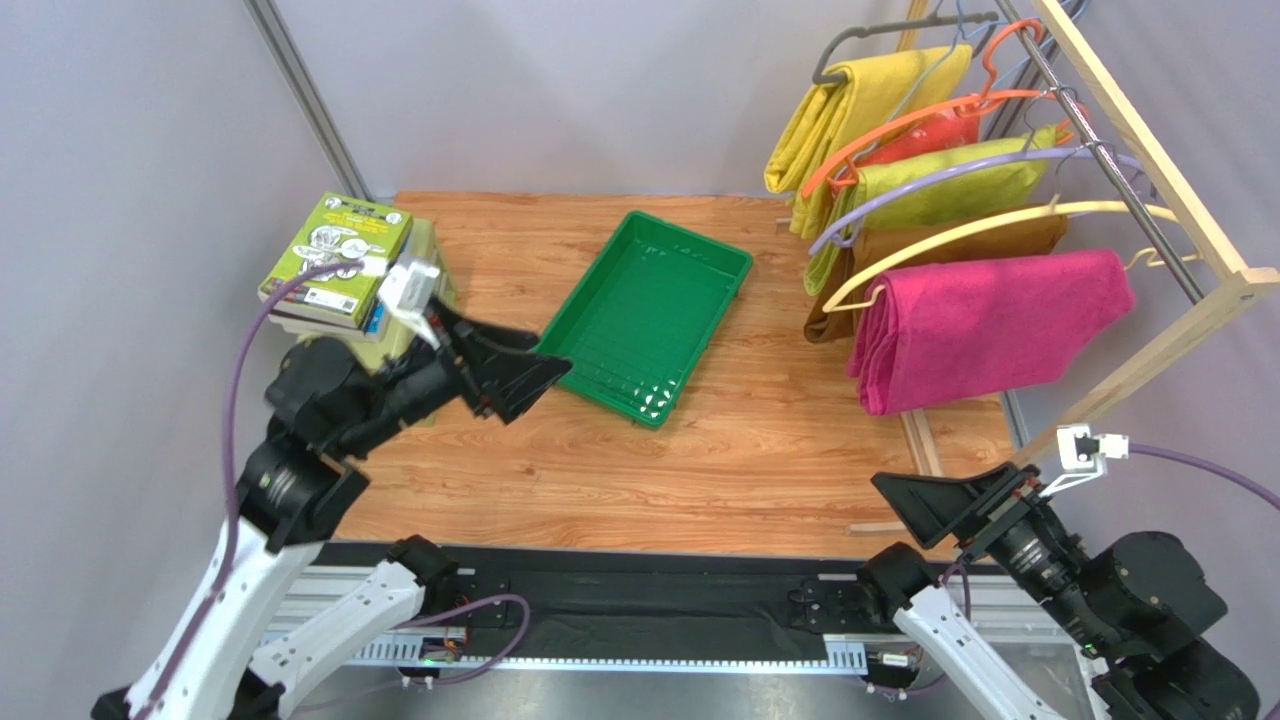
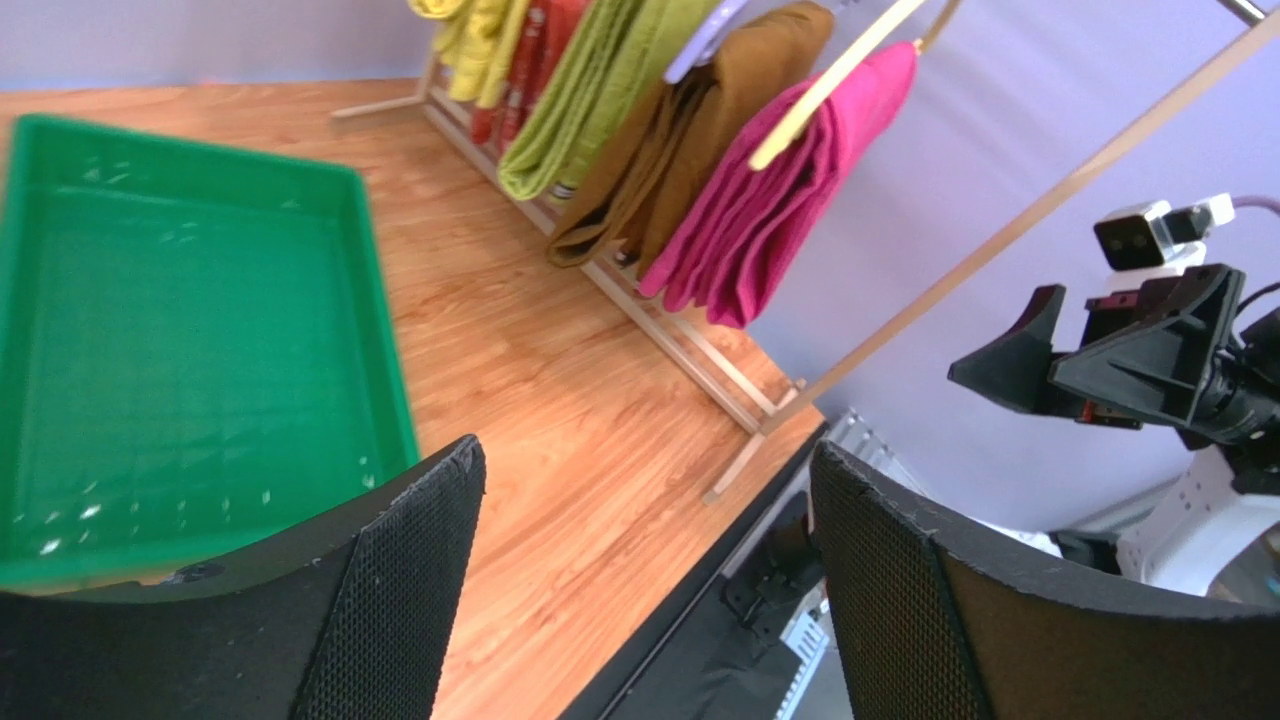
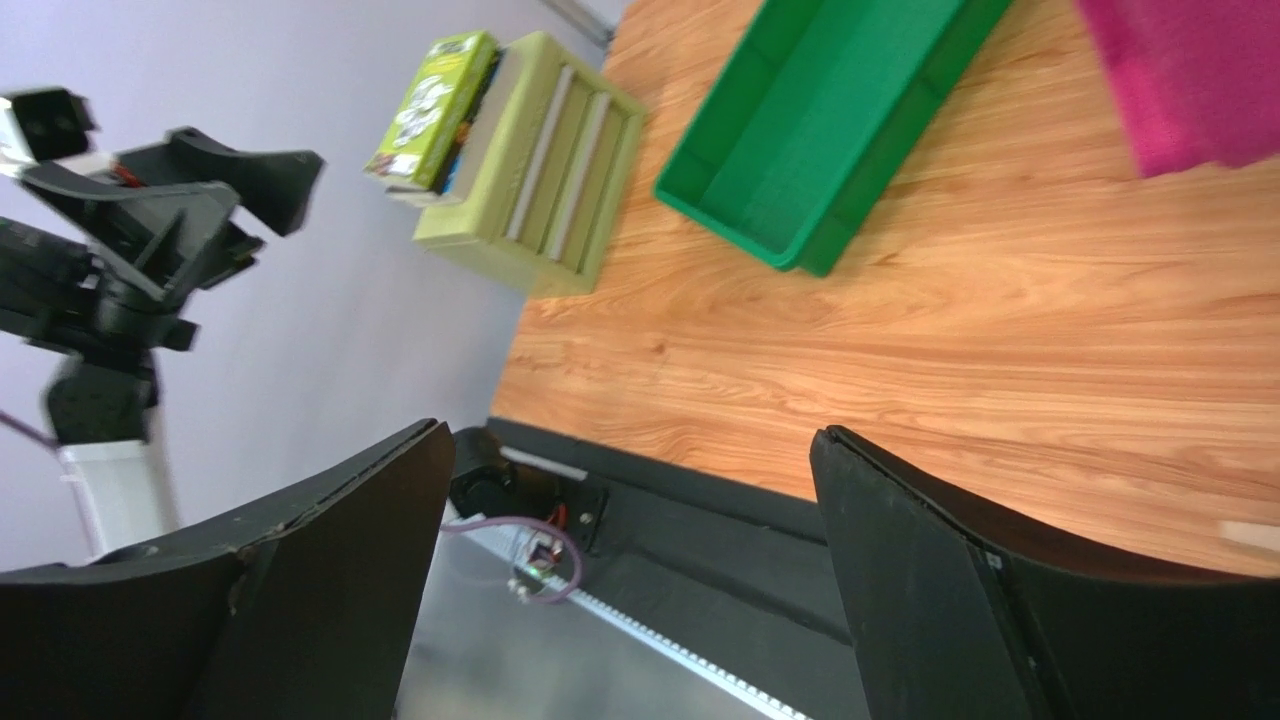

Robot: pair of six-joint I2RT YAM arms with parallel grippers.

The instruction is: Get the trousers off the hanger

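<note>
The magenta trousers (image 1: pixel 984 323) hang folded over the cream-yellow hanger (image 1: pixel 962 234), the nearest one on the wooden rack at the right. They also show in the left wrist view (image 2: pixel 781 188) with the hanger (image 2: pixel 830 78), and a corner shows in the right wrist view (image 3: pixel 1195 75). My left gripper (image 1: pixel 519 368) is open and empty, raised over the table's left side beside the green tray (image 1: pixel 649 308). My right gripper (image 1: pixel 939 503) is open and empty near the table's front right edge, below the trousers.
The wooden rack (image 1: pixel 1157 150) also holds yellow, olive-green, red and brown garments on other hangers. Its foot rail (image 1: pixel 920 443) lies on the table. A pale green box topped with a green book (image 1: pixel 338 255) stands at the far left.
</note>
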